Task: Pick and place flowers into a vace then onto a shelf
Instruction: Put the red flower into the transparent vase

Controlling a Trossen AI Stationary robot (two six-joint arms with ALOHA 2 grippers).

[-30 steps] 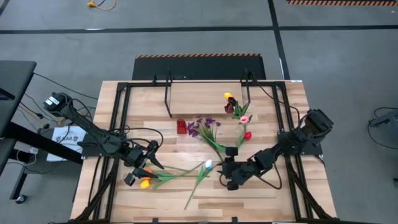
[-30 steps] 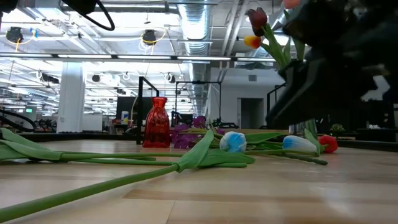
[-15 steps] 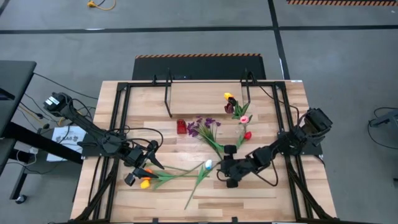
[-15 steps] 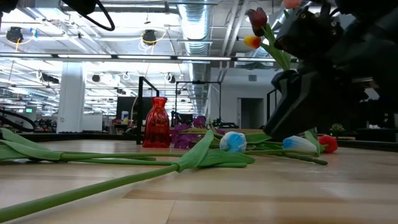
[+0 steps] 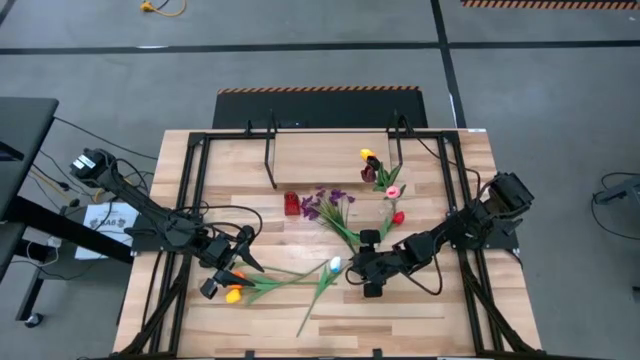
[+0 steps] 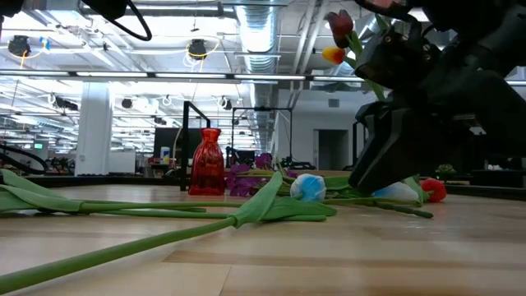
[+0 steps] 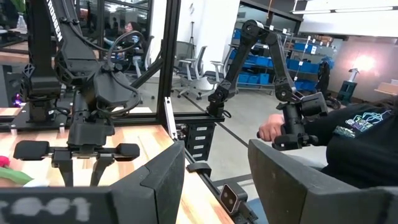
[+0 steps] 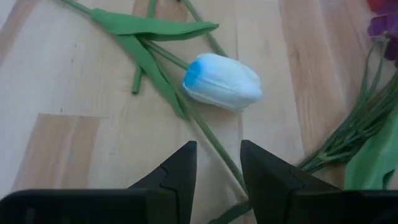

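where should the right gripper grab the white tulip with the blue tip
Grip the thin green stem just behind the white tulip, not the rounded bloom. The flower lies flat on the table, so coming straight down from above suits it, fingers straddling the stem crosswise. The right gripper hangs open close by, its fingers still short of that stem. Leaves branch off further along and would likely get caught.

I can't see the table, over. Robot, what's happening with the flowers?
Right gripper open, over white tulip. Left gripper open, near orange tulip. Red vase empty. Path clear.
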